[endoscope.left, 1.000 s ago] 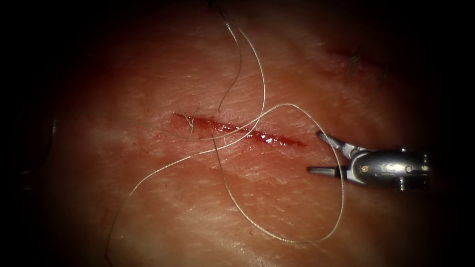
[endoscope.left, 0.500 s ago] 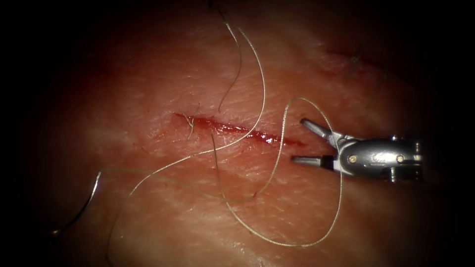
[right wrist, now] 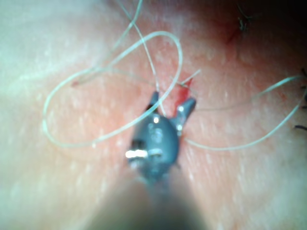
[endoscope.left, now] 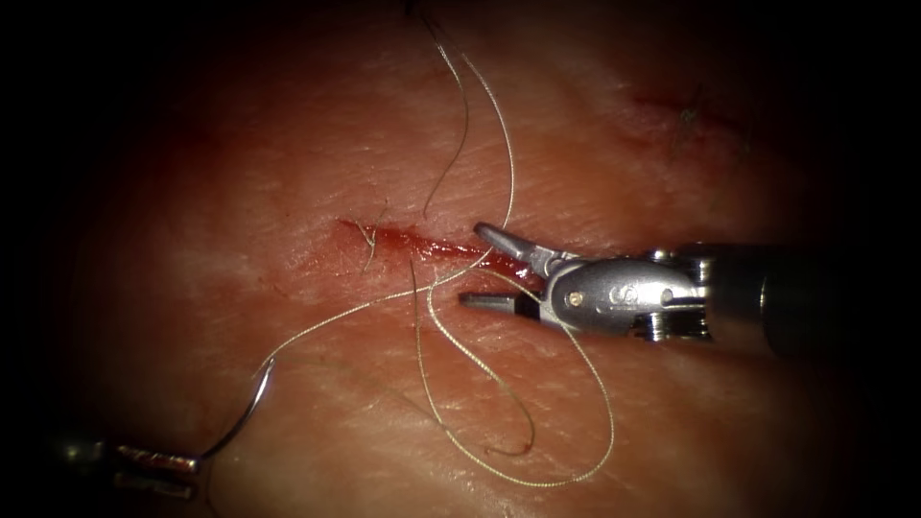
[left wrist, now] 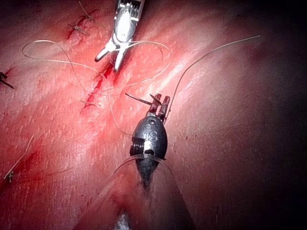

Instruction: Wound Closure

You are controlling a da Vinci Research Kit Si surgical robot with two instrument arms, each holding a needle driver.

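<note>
The needle (endoscope.left: 240,412) is pinched clear of the tissue (endoscope.left: 317,144) by the left gripper (endoscope.left: 187,463), while the right gripper (endoscope.left: 480,267) is spread over the cut (endoscope.left: 422,245), holding nothing.

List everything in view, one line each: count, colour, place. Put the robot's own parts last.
tissue: one piece, pink-red, under everything.
cut: one, dark red with red fluid, near the middle of the tissue.
needle: one, curved, grey metal, off the tissue to the cut's lower left, held near its end.
thread: one long pale strand, running from the needle across the cut and looping below the right tool.
cut ends of thread: a short tuft at the cut's left end.
left tool: one, dark metal, jaws shut on the needle.
right tool: one, silver, jaws open over the cut's right part, holding nothing.
</note>
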